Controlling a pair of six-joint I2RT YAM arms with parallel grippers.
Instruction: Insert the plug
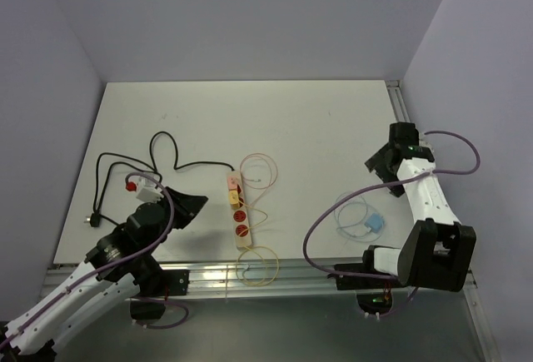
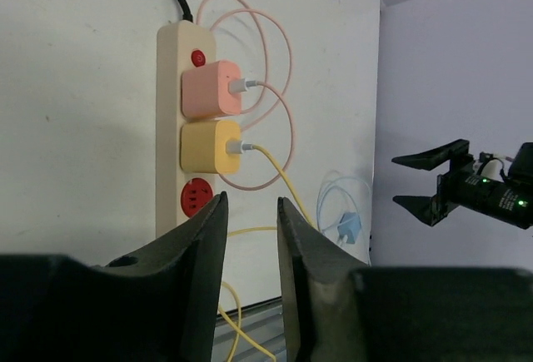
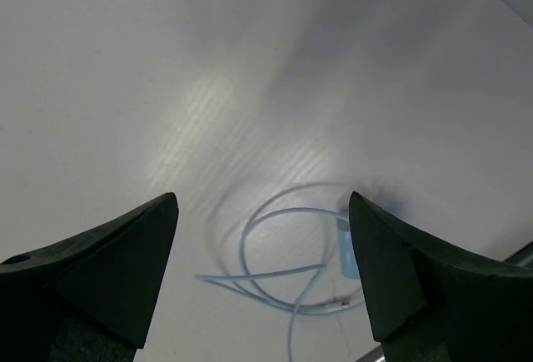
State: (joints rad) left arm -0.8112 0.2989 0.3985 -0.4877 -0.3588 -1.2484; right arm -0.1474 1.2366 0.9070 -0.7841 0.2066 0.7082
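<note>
A cream power strip (image 1: 240, 212) (image 2: 173, 129) lies near the table's front edge. A pink plug (image 2: 211, 90) and a yellow plug (image 2: 210, 146) sit in it side by side, and a red socket (image 2: 196, 197) just below them is bare. A light blue plug (image 1: 374, 224) (image 2: 349, 228) (image 3: 347, 250) with its coiled cable lies on the table at the right. My left gripper (image 1: 187, 205) (image 2: 251, 200) hovers left of the strip, its jaws a narrow gap apart with nothing between them. My right gripper (image 1: 375, 162) (image 3: 262, 200) hangs wide open above the blue cable, holding nothing.
A black cable (image 1: 158, 154) loops from the strip's far end to the left. A white piece (image 1: 148, 189) with a red part is mounted on my left arm's wrist. Yellow cable (image 1: 260, 266) coils over the front rail. Walls close in on three sides.
</note>
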